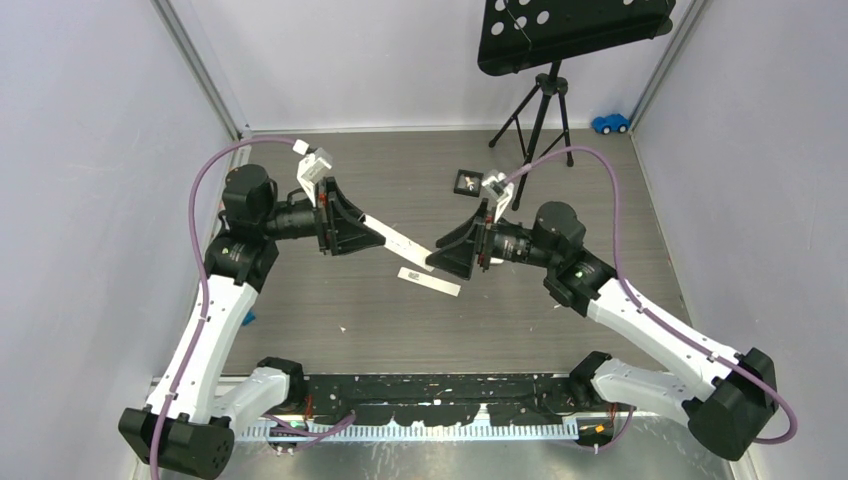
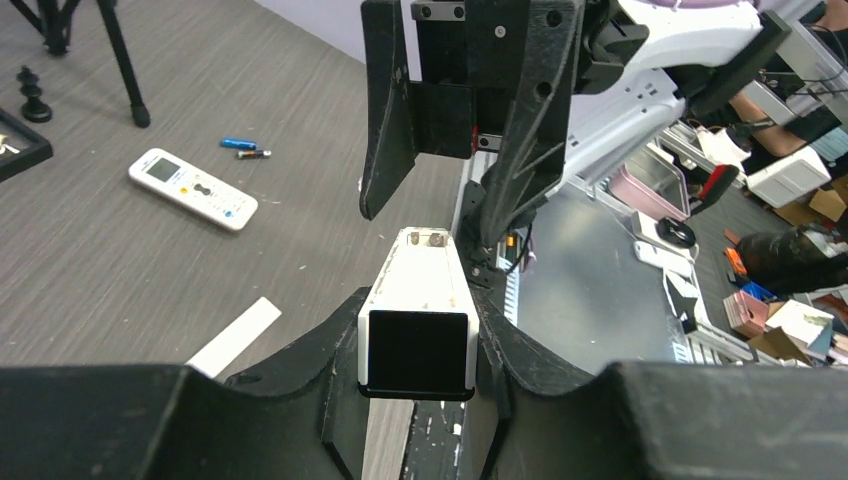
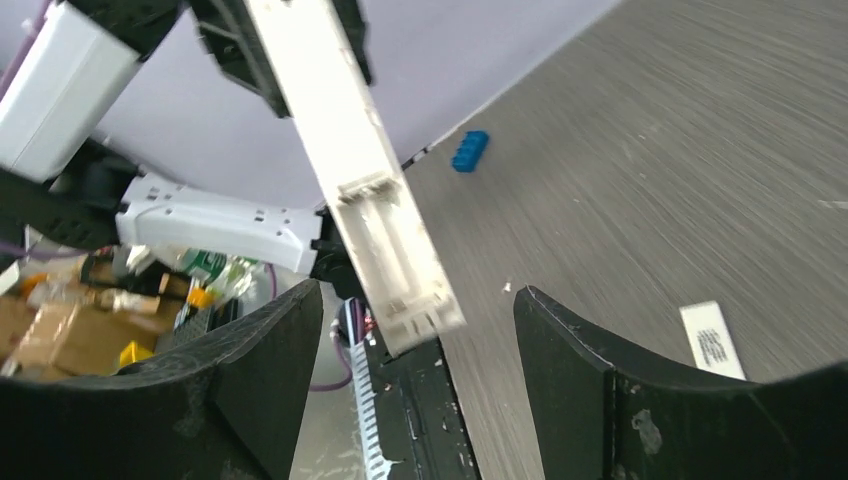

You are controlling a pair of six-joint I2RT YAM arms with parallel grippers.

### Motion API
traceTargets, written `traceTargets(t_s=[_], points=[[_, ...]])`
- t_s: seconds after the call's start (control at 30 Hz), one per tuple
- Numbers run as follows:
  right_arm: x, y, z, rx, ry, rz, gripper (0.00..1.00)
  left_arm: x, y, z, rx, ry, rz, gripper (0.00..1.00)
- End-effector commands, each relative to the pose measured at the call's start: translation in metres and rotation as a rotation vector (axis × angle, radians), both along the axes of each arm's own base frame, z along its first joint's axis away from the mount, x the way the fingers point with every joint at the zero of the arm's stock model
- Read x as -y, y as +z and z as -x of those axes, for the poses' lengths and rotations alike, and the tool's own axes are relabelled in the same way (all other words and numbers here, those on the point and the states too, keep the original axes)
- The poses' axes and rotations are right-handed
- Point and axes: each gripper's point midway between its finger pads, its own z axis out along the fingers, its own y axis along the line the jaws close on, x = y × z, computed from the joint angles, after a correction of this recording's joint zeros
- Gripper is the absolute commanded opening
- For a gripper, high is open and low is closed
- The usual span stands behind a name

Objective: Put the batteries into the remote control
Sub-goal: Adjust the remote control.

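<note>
Remote clamped in left gripper, right gripper spread around its end

- The remote control runs off the top edge of the right wrist view. In the left wrist view the left gripper covers its sides, so only the dark end face and a foreshortened top show.
- Its open compartment looks empty, though the picture is soft there.
- The batteries are two tiny cylinders, one blue. The other is dark, and their markings are too small to tell.
- The cover strip has its near end behind the right gripper, and its print is unreadable.
- The black tray is cut by the left edge.
</note>
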Motion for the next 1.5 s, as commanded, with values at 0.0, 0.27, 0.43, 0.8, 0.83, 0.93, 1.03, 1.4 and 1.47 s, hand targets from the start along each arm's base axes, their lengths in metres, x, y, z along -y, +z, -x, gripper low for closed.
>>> traceTargets(t_s=[0.0, 0.27, 0.43, 0.8, 0.83, 0.93, 1.03, 1.4, 1.47], points=[[-0.021, 0.024, 0.020, 0.176, 0.164, 0.022, 0.75, 0.001, 0.022, 0.020, 0.104, -0.091, 0.032, 0.00], [-0.037, 0.022, 0.048, 0.198, 0.400, 0.047, 0.67, 0.000, 0.025, 0.034, 0.138, -0.138, 0.043, 0.00], [-0.035, 0.025, 0.052, 0.213, 0.417, 0.047, 0.41, 0.000, 0.025, 0.033, 0.144, -0.140, 0.045, 0.00], [-0.029, 0.037, 0.000, 0.252, 0.064, 0.076, 0.04, -0.010, 0.027, -0.037, 0.000, 0.293, 0.070, 0.94], [-0.027, 0.037, -0.008, 0.261, 0.005, 0.089, 0.04, -0.013, 0.026, -0.046, -0.055, 0.351, 0.086, 0.95], [-0.021, 0.035, -0.027, 0.299, -0.143, 0.128, 0.04, -0.021, 0.020, -0.072, -0.243, 0.518, 0.140, 0.95], [-0.019, 0.033, -0.042, 0.324, -0.256, 0.175, 0.04, -0.016, 0.017, -0.083, -0.377, 0.528, 0.256, 0.95], [-0.034, 0.014, -0.067, 0.341, -0.433, 0.352, 0.03, -0.001, 0.014, -0.108, -0.452, 0.474, 0.379, 0.91], [-0.038, 0.009, -0.070, 0.331, -0.436, 0.385, 0.03, 0.001, 0.009, -0.109, -0.473, 0.470, 0.370, 0.85]])
